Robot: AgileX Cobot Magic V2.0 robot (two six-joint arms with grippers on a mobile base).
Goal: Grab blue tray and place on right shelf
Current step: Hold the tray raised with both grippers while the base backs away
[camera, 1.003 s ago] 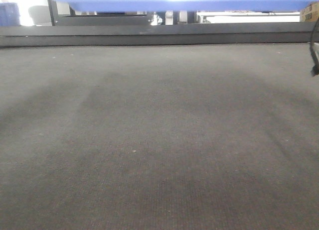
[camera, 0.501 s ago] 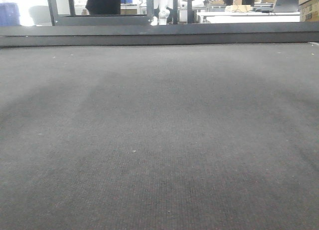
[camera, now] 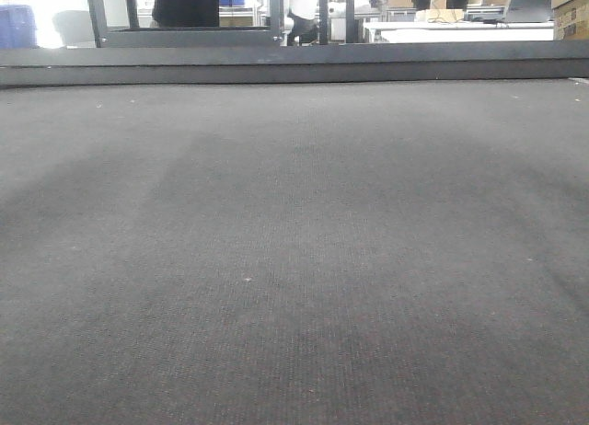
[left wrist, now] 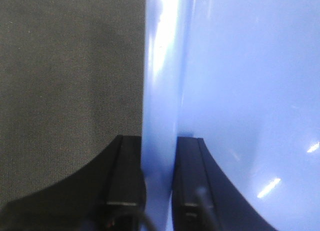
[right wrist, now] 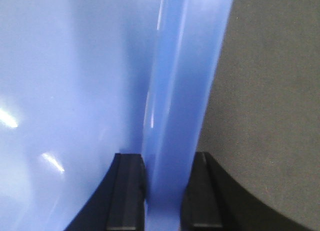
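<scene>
The blue tray fills the right side of the left wrist view, its rolled rim running up the middle. My left gripper is shut on that rim, one black finger inside the tray and one outside. In the right wrist view the blue tray fills the left side, and my right gripper is shut on its opposite rim in the same way. The dark table top lies below the tray. In the front view neither the tray nor the grippers show. The right shelf is out of view.
The front view shows the broad dark grey table top with a raised far edge. Beyond it stand a dark blue bin, white tables, a cardboard box and people's legs.
One second ago the blue tray's underside crossed the top of the front view; it has since risen out of that view. A dark cable at the right edge has gone too.
</scene>
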